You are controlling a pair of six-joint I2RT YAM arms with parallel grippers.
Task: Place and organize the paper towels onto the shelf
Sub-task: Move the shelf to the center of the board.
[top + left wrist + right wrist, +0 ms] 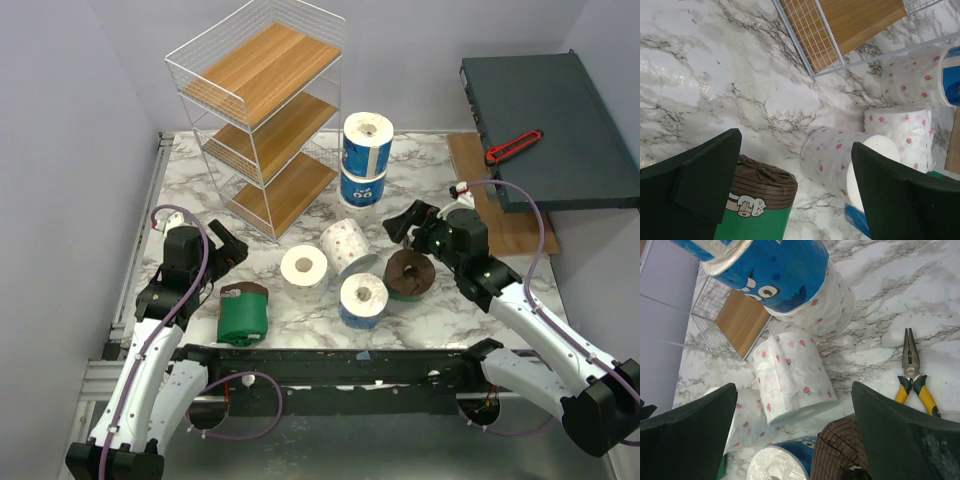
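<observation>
Paper towels all down on the marble table (440,165), none on the shelf (262,110). Closest to the shelf, a stack of blue-wrapped rolls (365,160), upright just right of its bottom tier, toward the table's far edge. Mid-table, a tight cluster: one speckled roll (345,240) on its side, a second speckled roll (304,267) upright with its core facing up, a blue roll (363,298) upright on the near side, and a brown-ended roll (408,273) at the cluster's right. Apart from these, toward the near-left corner, a green roll (243,312) on its side. Shelf upright at the far-left corner. Left gripper (228,247) poised just beyond the green roll, jaws spread wide, nothing between them. Right gripper (405,222) just beyond the brown-ended roll, jaws likewise wide and holding nothing. Yellow-handled pliers (912,375) flat on the marble beside the cluster. At the far-right corner, a dark flat box (545,125) with a red-handled tool (513,146) on top.
</observation>
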